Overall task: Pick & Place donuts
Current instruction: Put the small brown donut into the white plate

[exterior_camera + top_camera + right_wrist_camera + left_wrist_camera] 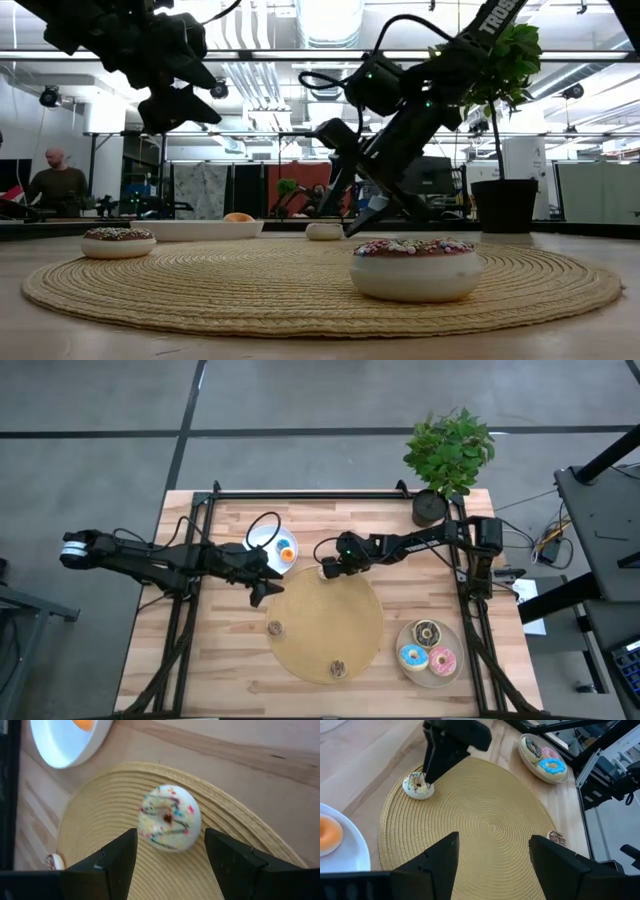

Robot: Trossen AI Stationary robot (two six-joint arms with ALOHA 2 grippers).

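The right gripper [170, 855] has its fingers [112, 857] spread and empty, standing to either side of a white sprinkled donut [170, 824] that lies flat on the far edge of the woven round mat [250, 865]; the donut sits a little ahead of the fingertips, not between them, so the pose reads as either a lining-up for a grasp or a just-finished release; which of the two cannot be told from this moment. In the high view the same right gripper [334, 567] hangs over the mat's [330, 625] far rim.

The left gripper [492, 857] also holds its fingers [440, 857] wide apart with nothing between them, hovering above the far-left rim of the mat [490, 825]; it looks across at the white donut [418, 785] and the right arm above it, probably waiting clear so the arms do not clash.

Outward: a white plate [262, 540] just beyond the mat carries an orange donut [286, 552], with something blue beside it; two small dark-topped donuts [274, 627] [338, 668] rest on the mat, well apart; a beige plate [455, 650] on the wooden surface [210, 660] by the mat holds a chocolate donut [428, 632], a blue iced donut [412, 656] and a pink iced donut [442, 659], packed close together; a potted plant [448, 455] stands at the far right corner.
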